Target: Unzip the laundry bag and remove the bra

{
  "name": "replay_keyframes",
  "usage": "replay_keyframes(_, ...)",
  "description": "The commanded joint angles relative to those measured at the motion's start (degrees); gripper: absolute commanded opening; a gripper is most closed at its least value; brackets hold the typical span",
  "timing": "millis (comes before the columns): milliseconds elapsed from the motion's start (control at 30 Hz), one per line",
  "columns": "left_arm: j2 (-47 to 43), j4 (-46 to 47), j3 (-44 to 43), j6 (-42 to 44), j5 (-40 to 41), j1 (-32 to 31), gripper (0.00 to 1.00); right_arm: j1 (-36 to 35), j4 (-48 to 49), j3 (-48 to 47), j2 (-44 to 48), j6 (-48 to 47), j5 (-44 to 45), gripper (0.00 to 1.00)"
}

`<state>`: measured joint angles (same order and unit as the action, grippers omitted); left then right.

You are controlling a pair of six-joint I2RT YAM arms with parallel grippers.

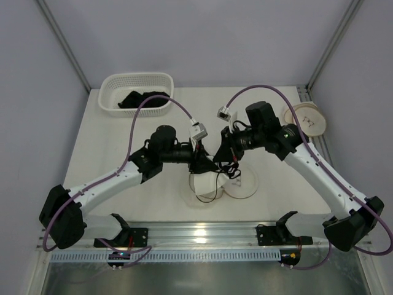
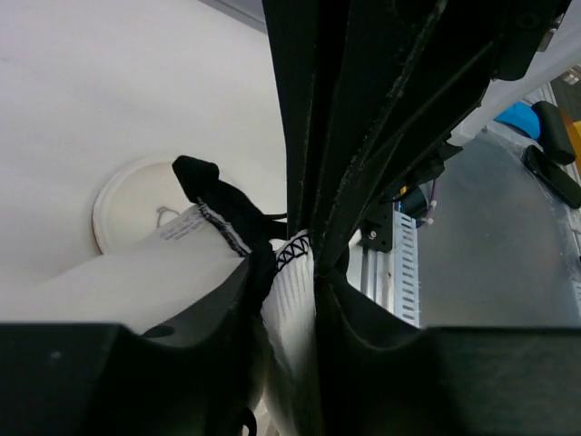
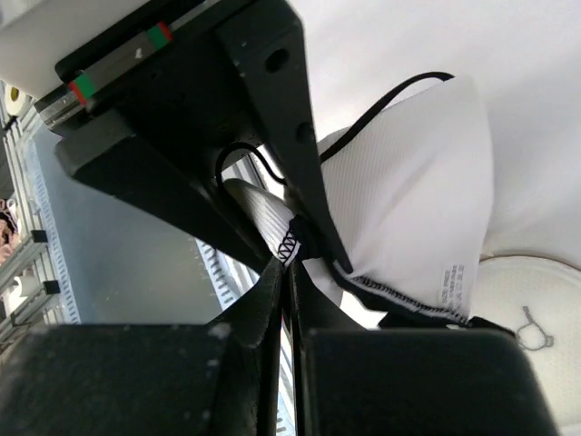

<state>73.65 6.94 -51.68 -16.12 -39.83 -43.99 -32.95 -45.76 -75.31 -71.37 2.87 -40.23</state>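
The bra point(image 1: 206, 184), white with thin dark straps and edging, hangs between my two grippers just above the middle of the table. My left gripper point(image 1: 201, 161) is shut on its ribbed white edge; the left wrist view shows the cloth point(image 2: 289, 295) pinched in that gripper point(image 2: 290, 272). My right gripper point(image 1: 226, 153) is shut on the same zigzag-stitched edge, and the right wrist view shows this gripper point(image 3: 292, 263) with the bra cup point(image 3: 427, 209) hanging beyond it. Other laundry bags point(image 1: 308, 120), round, cream and brown-rimmed with a black mark on top, sit apart at the table's right edge.
The opened round white laundry bag with a small bra-shaped mark lies on the table under the bra; it also shows in the left wrist view point(image 2: 136, 204) and the right wrist view point(image 3: 526, 300). A white lattice basket point(image 1: 116, 92) holding black cloth point(image 1: 142, 98) stands at the back left.
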Motion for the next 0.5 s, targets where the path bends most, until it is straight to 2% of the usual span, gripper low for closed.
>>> replay_keyframes(0, -1.7, -3.5, -3.0, 3.2, -3.1, 0.7, 0.28, -0.3, 1.6, -1.6, 1.6, 0.1, 0.3, 0.03)
replay_keyframes(67, -1.8, -5.2, -3.3, 3.7, -3.0, 0.9, 0.24, -0.3, 1.5, -1.8, 1.7, 0.4, 1.2, 0.04)
replay_keyframes(100, -1.8, -5.7, -3.5, 4.1, -2.7, 0.8, 0.17, -0.2, 1.5, -2.0, 1.9, 0.6, 1.6, 0.04)
replay_keyframes(167, -1.8, -6.3, -3.6, 4.1, -2.7, 0.9, 0.1, -0.3, 1.5, -2.3, 2.0, 0.8, 2.3, 0.04)
replay_keyframes(200, -1.7, -6.3, -3.5, 4.1, -2.6, 0.9, 0.02, -0.2, 1.4, -2.6, 2.1, 1.0, 2.7, 0.04)
replay_keyframes(300, -1.3, -6.3, -3.6, 3.7, -2.5, 1.0, 0.0, -0.3, 1.1, -3.2, 2.6, 1.6, 4.7, 0.04)
replay_keyframes(333, -1.2, -6.4, -3.6, 3.7, -2.1, 1.0, 0.0, -0.3, 1.0, -3.4, 2.7, 1.9, 5.5, 0.27)
replay_keyframes(400, -1.1, -6.7, -3.8, 3.8, -1.6, 1.0, 0.0, -0.3, 1.2, -3.9, 3.3, 3.2, 8.8, 0.5)
replay_keyframes(433, -0.8, -6.8, -4.0, 4.1, 0.0, 1.0, 0.0, -0.2, 1.3, -4.0, 4.4, 3.7, 10.4, 0.67)
replay_keyframes(467, -0.8, -8.6, -4.2, 4.1, 1.6, 1.0, 0.0, -0.2, 1.5, -4.1, 5.1, 4.6, 12.6, 0.72)
